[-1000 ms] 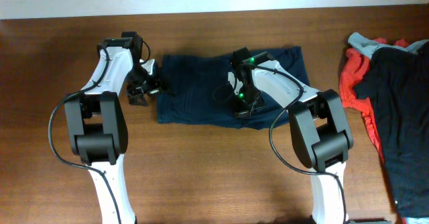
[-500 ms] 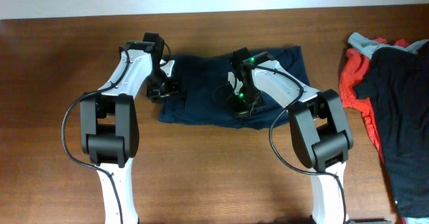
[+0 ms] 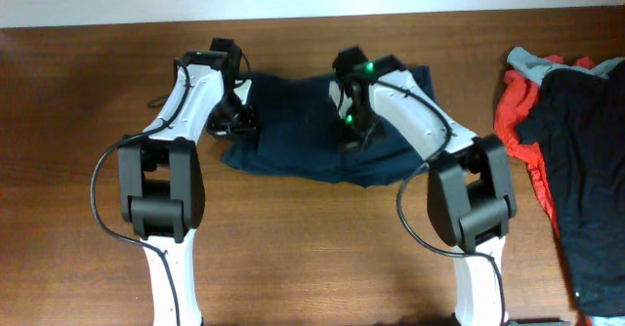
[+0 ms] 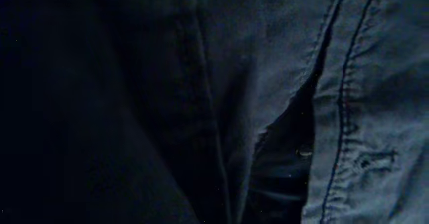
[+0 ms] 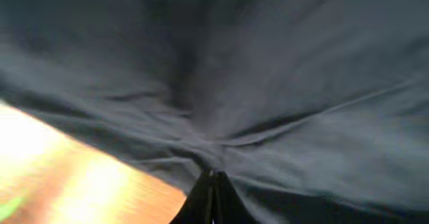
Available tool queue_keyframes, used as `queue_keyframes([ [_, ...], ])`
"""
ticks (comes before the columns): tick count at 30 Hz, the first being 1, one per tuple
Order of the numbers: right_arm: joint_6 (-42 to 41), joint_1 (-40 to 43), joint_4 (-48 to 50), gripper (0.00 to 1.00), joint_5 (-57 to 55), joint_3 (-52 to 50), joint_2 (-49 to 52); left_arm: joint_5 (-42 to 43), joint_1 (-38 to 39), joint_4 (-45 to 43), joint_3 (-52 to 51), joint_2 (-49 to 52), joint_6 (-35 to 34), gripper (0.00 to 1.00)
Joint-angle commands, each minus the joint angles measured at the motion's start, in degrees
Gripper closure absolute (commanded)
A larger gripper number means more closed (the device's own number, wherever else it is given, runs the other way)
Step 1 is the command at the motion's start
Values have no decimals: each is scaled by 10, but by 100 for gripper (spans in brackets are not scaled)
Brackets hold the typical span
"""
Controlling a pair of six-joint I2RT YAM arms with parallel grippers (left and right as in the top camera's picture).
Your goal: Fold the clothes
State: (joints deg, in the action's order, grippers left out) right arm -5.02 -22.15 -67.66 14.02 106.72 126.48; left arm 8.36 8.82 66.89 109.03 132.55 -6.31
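The navy-blue shorts (image 3: 293, 145) lie spread across the middle of the wooden table (image 3: 78, 92), with their lower edge sagging and uneven. My left gripper (image 3: 240, 121) sits at the shorts' left edge. Its wrist view is filled by dark fabric with stitched seams (image 4: 268, 63), and its fingers are hidden there. My right gripper (image 3: 349, 121) is over the middle of the shorts. In the right wrist view its black fingertips (image 5: 213, 180) are pressed together on a puckered fold of the navy cloth (image 5: 268, 83), raised above the table (image 5: 67, 177).
More clothes are piled at the table's right edge: a black garment (image 3: 586, 170) over an orange-red one (image 3: 513, 121), with a grey piece (image 3: 532, 62) at the top. Both arm bases stand near the front edge.
My left gripper moved right from beside the shorts onto their left edge and closed. The shorts have shifted and bunched, with the lower edge pulled out of line. The right gripper shifted slightly back.
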Motion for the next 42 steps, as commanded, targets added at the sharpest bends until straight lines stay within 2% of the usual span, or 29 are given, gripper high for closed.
queue_keyframes([
  [1,-5,3,-3,95,-5,48,-43,-24,-4,3,17,-19,17,99],
  [5,-31,1,51,95,12,28,-42,-25,-3,6,26,-33,24,99],
  [12,-64,-3,177,96,36,-66,-42,-24,-3,58,89,-56,26,99],
  [17,-68,-19,343,96,99,-176,-42,-24,-3,91,133,-71,26,99],
  [21,-117,-35,437,96,100,-231,-42,-22,5,102,147,-73,26,99],
  [24,-120,-50,494,96,99,-262,-42,-22,16,101,148,-75,26,100],
  [29,-120,-64,504,96,101,-262,-45,-25,28,101,150,-75,30,99],
  [35,-103,-14,443,96,108,-190,-104,-79,31,119,174,-75,32,99],
  [42,-107,21,488,96,98,-161,-106,-88,31,152,223,-75,41,99],
])
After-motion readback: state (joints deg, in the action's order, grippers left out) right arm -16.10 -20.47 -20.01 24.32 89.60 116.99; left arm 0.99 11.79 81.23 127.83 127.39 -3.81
